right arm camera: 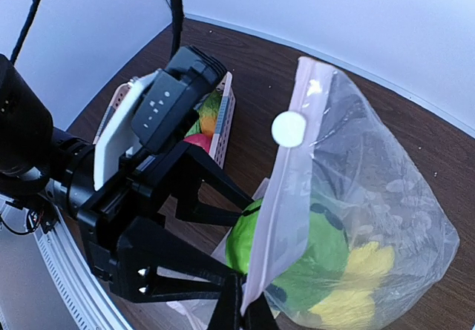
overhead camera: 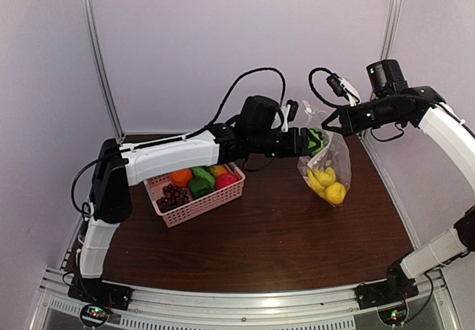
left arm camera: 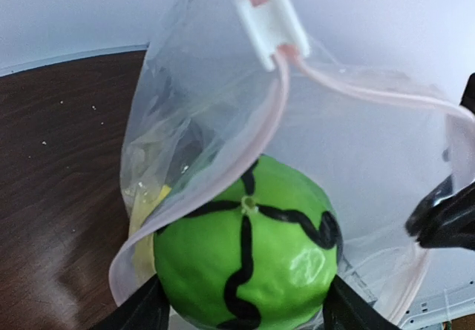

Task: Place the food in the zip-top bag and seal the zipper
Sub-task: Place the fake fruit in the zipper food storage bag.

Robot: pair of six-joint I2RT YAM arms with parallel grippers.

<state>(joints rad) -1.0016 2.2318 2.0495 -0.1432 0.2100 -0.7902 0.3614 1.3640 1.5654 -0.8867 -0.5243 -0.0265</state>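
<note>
The clear zip-top bag (overhead camera: 332, 159) hangs above the table with yellow food (overhead camera: 327, 182) in its bottom. My right gripper (overhead camera: 327, 127) is shut on the bag's mouth edge and holds it up; the wrist view shows it pinching the zipper strip (right arm camera: 286, 219). My left gripper (overhead camera: 310, 142) is opening around a green round fruit with black lines (left arm camera: 249, 263) in the bag's mouth. The white slider (left arm camera: 271, 22) sits at the top of the open zipper. The bag (right arm camera: 371, 196) shows the green fruit (right arm camera: 245, 241) half inside it.
The pink lattice basket (overhead camera: 194, 205) stands at the left on the brown table. It holds an orange (overhead camera: 181, 176), a green pepper (overhead camera: 200, 183), a red apple (overhead camera: 226, 180) and purple grapes (overhead camera: 173, 195). White walls close in the back and sides.
</note>
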